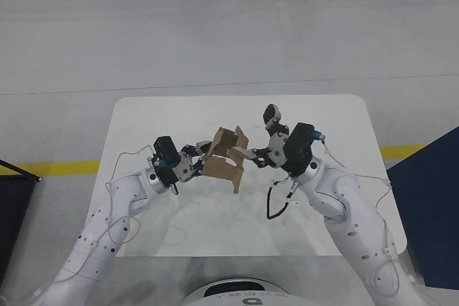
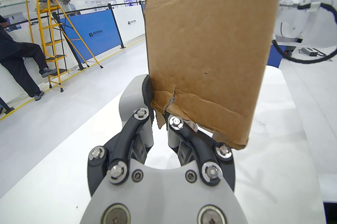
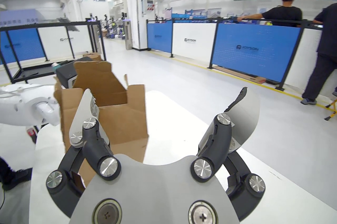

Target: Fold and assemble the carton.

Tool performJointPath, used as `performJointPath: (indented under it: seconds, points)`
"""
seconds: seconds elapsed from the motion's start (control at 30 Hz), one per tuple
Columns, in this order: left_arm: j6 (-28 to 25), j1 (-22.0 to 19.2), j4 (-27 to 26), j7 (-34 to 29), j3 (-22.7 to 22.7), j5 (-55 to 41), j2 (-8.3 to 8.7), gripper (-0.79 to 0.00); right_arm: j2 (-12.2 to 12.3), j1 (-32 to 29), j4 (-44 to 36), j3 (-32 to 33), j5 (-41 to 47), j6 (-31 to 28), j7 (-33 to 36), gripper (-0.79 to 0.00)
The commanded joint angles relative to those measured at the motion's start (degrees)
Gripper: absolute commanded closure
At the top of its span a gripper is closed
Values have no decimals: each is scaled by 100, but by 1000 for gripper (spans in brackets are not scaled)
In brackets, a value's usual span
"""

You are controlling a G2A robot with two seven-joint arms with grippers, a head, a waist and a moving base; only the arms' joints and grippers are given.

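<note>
Carton half-formed, over mid table, btwn the two grippers. L gripper clenched on carton's torn edge. R gripper spread wide, gripping nothing. One finger sits right by carton's side wall, can't tell if touching. Carton's flaps stand open on R gripper's side.

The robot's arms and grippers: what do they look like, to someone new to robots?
The left arm and right arm have smooth white shells with black wrist sections. A black cable loops off the right one. The left gripper and right gripper each have curved silvery fingers with black pads, black links and shiny round bolts.
</note>
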Motion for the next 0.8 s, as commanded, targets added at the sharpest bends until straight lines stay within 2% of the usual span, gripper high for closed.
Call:
performJointPath:
  seconds: [0.0,0.27,0.5,0.6,0.77]
  points:
    - [17,5,-15,-21,12,8,-1,0,10,32,-15,-61,-88,-119,234,-785]
    - [72,42,-36,-75,34,-45,-5,0,13,186,-14,-228,-178,-108,768,-785]
    - [81,69,-45,-163,33,-144,-6,0,26,204,-73,-270,-479,189,1220,-785]
    - [76,73,-46,-185,34,-155,-5,0,30,176,-133,-257,-336,143,1151,-785]
    - [24,84,-19,-209,45,-312,-11,0,42,10,-306,-10,-54,297,563,-785]
